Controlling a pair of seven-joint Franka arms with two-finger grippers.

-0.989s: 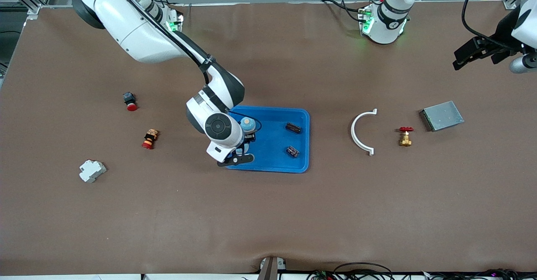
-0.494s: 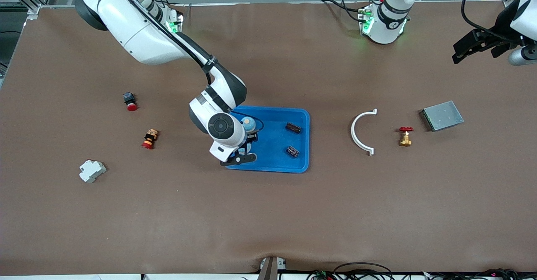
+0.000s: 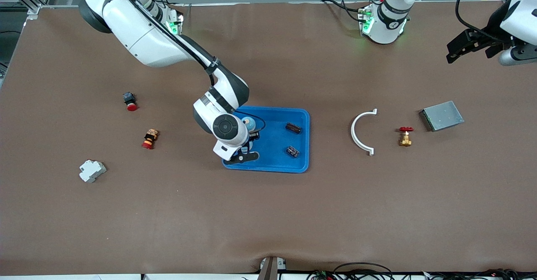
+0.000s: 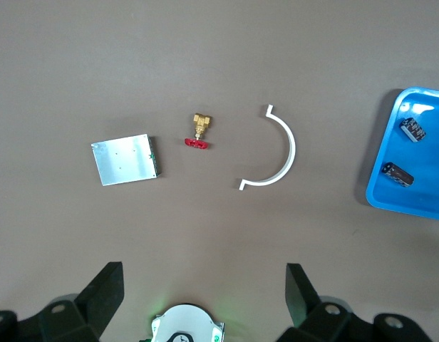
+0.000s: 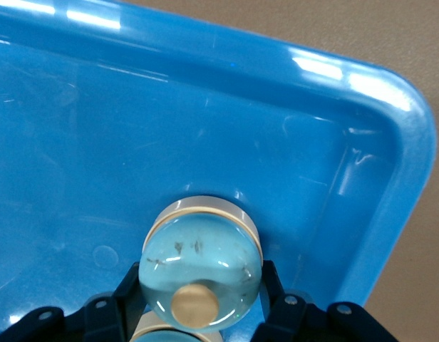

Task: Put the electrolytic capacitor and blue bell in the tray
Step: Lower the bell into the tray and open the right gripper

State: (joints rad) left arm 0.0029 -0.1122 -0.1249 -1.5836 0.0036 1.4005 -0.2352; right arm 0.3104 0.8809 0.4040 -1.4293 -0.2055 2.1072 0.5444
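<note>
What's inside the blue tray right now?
In the tray: two dark capacitors toward the left arm's end, and the blue bell gripped by the right gripper. The arm hides the tray floor beneath it.

glossy plastic tray (image 5: 390, 135), matt metal box (image 4: 125, 158)

I'm seeing two capacitors (image 3: 293, 127) (image 3: 292, 151) lying in the tray (image 3: 277, 162), toward the left arm's end; the bell (image 3: 248, 124) is sitting toward the right arm's.
</note>
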